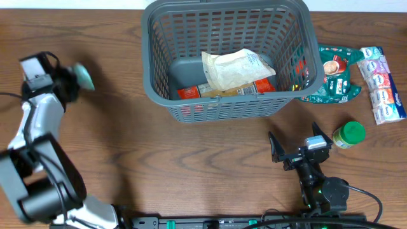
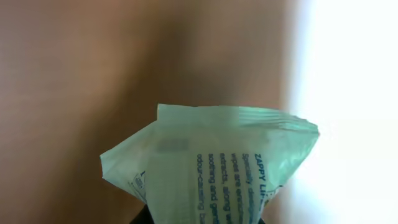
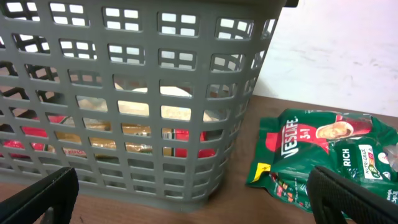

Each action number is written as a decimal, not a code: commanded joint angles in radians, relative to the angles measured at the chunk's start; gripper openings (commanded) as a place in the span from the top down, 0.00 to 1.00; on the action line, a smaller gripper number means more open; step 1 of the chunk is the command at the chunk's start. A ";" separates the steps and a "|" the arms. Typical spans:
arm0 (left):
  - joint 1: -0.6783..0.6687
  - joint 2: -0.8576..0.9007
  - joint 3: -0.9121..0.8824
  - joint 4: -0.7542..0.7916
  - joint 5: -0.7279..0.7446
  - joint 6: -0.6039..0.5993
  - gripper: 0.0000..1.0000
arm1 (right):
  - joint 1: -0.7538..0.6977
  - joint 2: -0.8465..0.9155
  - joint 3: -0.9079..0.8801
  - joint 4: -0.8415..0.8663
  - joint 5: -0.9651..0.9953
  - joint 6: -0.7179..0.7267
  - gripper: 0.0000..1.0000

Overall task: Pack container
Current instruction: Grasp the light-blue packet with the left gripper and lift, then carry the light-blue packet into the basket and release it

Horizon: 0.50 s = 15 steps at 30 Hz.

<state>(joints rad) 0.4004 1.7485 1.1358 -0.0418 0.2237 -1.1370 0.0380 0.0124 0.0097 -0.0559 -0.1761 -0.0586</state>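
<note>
Overhead: basket (image 1: pixel 222 109) is sitting far centre on the table (image 1: pixel 127 152), already holding a pale bag (image 1: pixel 236 69) and a red packet (image 1: pixel 189 93). Left gripper (image 1: pixel 68 79) is hanging at the far left, well apart from the basket, clamping a mint pack (image 1: pixel 83 76). Right gripper (image 1: pixel 297 141) is idling near right, jaws wide apart, empty. Coffee bag (image 1: pixel 334 79), tissues (image 1: pixel 381 86) and jar (image 1: pixel 349 134) are waiting right of the basket.

Left wrist: pack (image 2: pixel 211 165) is filling the lower frame, pinched at its bottom edge; the jaws are mostly hidden.

Right wrist: fingers (image 3: pixel 43 194) are spread, facing the basket wall and coffee bag.

Step looks like carrying the pack over. Next move is calling for a swing right above the rim, then release.
</note>
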 commanded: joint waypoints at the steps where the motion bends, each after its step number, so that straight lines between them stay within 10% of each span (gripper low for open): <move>1: 0.003 -0.114 0.011 0.173 0.222 0.198 0.94 | 0.008 -0.006 -0.004 -0.001 0.000 0.009 0.01; 8: -0.023 -0.214 0.013 0.697 0.494 0.209 0.94 | 0.008 -0.006 -0.004 -0.001 0.000 0.009 0.01; 15: -0.119 -0.243 0.064 0.800 0.650 0.264 0.94 | 0.008 -0.006 -0.004 0.000 0.000 0.009 0.01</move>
<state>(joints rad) 0.3233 1.5154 1.1522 0.7452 0.7433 -0.9325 0.0380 0.0120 0.0097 -0.0555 -0.1761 -0.0589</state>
